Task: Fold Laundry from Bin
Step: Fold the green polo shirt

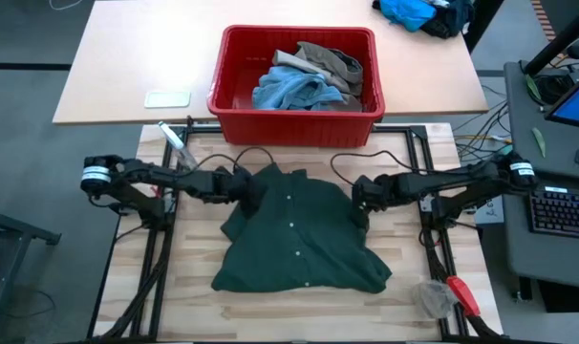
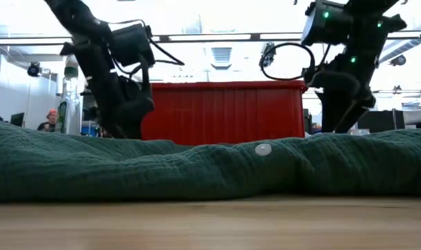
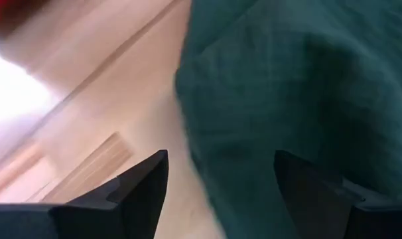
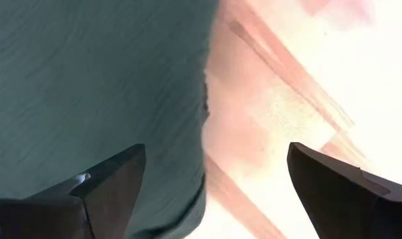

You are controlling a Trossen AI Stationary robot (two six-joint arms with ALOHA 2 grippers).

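With both grippers, left and right, released, green buttoned shirt lies mid-frame for folding.

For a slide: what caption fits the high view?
Dark green buttoned garment spread on table, left claw and right claw open at its top corners, red bin behind.

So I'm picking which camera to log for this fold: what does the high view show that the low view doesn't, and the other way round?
Only the high view shows what lies in the red bin: light blue denim and a khaki piece. It also shows the green garment's whole outline and button row, with the left gripper and right gripper at its upper corners.

Only the low view shows the room behind and the garment's low, rumpled profile.

Both show the garment, the bin and both arms.
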